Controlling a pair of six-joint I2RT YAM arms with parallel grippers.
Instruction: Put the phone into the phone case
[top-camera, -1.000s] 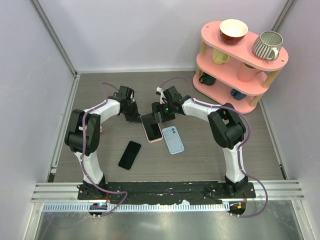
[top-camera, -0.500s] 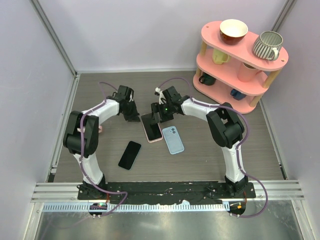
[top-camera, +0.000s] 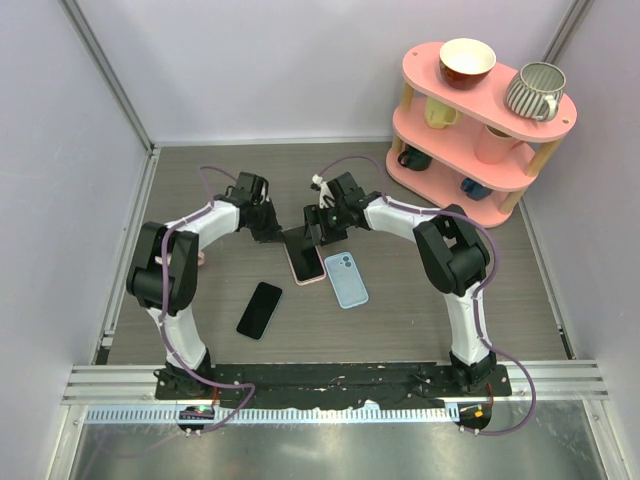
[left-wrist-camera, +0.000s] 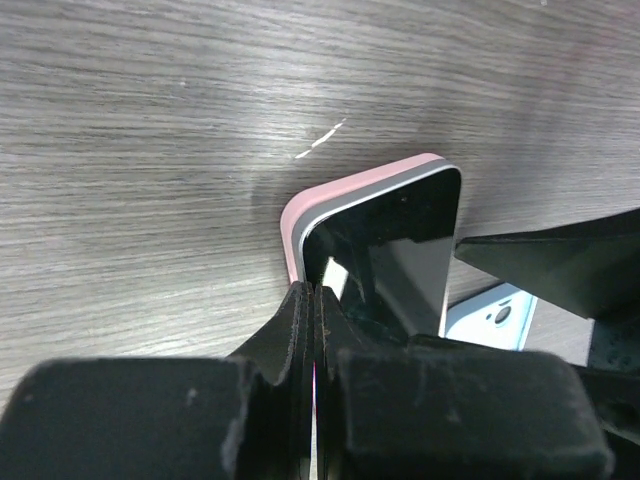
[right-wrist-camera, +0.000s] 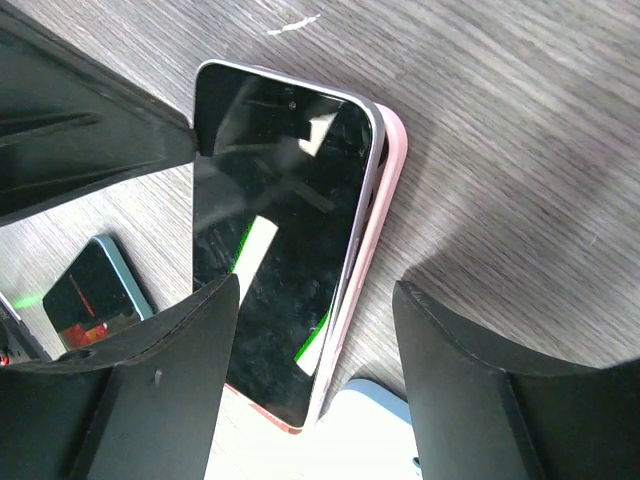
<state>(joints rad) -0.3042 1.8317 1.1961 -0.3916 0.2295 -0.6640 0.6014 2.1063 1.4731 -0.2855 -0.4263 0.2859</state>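
Right end effector (top-camera: 316, 233) over phone (top-camera: 304, 258); bare table (top-camera: 330, 340) nearside of blue case (top-camera: 345, 279).

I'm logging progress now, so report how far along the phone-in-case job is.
Done: the phone lies screen-up on the pink case. In hand: the left gripper, fingers shut, sits at the phone's corner, while the right gripper hangs open over it. Left: one long edge of the phone sits proud of the case's lip, so it looks not yet seated.
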